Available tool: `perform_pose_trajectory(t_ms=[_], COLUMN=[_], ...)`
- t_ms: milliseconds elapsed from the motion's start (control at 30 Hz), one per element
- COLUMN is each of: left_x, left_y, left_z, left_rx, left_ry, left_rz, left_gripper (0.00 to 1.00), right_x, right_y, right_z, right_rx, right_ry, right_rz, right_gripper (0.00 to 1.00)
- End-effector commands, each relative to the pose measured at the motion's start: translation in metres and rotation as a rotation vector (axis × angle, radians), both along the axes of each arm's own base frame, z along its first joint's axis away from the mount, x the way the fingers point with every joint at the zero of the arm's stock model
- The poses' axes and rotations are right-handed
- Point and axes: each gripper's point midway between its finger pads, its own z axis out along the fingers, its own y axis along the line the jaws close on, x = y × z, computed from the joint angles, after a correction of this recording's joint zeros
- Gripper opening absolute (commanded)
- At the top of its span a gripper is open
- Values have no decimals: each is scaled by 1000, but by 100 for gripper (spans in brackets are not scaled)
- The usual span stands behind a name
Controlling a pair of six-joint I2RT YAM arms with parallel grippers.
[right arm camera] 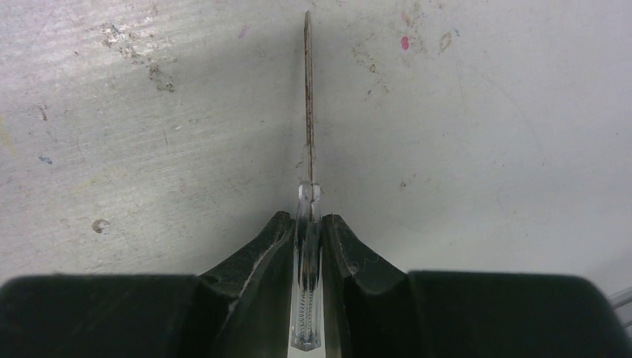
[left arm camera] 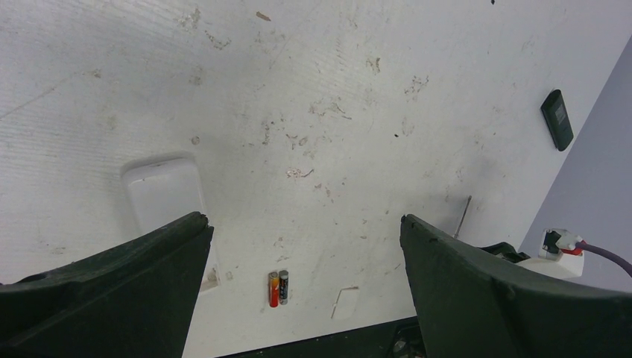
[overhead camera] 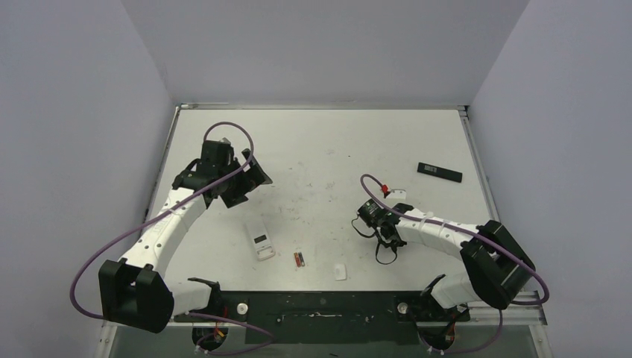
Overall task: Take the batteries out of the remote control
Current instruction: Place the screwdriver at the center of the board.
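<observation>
A white remote control [overhead camera: 261, 240] lies on the table, left of centre near the front; in the left wrist view this remote control [left arm camera: 165, 195] is partly hidden behind my left finger. Two batteries [overhead camera: 299, 259], one reddish-orange and one dark, lie side by side to its right, and the same batteries [left arm camera: 278, 288] show on bare table. My left gripper [overhead camera: 250, 185] hangs open and empty above the table, behind the remote; this left gripper [left arm camera: 305, 224] has its jaws wide apart. My right gripper [right arm camera: 308, 220] is shut on a clear-handled screwdriver [right arm camera: 308, 97]; the right gripper [overhead camera: 370, 216] sits right of centre.
A small white cover piece [overhead camera: 340, 271] lies right of the batteries, near the front edge. A black remote [overhead camera: 440, 172] rests at the back right. Grey walls enclose the table on three sides. A dark rail [overhead camera: 320, 306] runs along the near edge.
</observation>
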Motion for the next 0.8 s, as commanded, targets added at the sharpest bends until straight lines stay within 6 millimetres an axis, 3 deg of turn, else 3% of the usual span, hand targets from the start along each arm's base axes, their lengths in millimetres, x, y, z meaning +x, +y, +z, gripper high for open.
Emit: perform_pose_trajectory(t_ms=[0, 300, 433, 767], left_x=[13, 15, 16, 14], left_y=[-3, -4, -6, -4], left_z=[20, 22, 23, 17], left_rx=[-36, -44, -53, -55], left_ry=[-82, -89, -91, -77], left_rz=[-3, -8, -13, -12], left_gripper=[97, 97, 97, 97], right_x=[2, 5, 10, 9], right_y=[-3, -1, 4, 5], right_z=[3, 8, 11, 12], right_rx=[-34, -29, -32, -21], right_ry=[12, -9, -29, -39], right_rz=[3, 11, 31, 35], right_gripper=[16, 19, 33, 26])
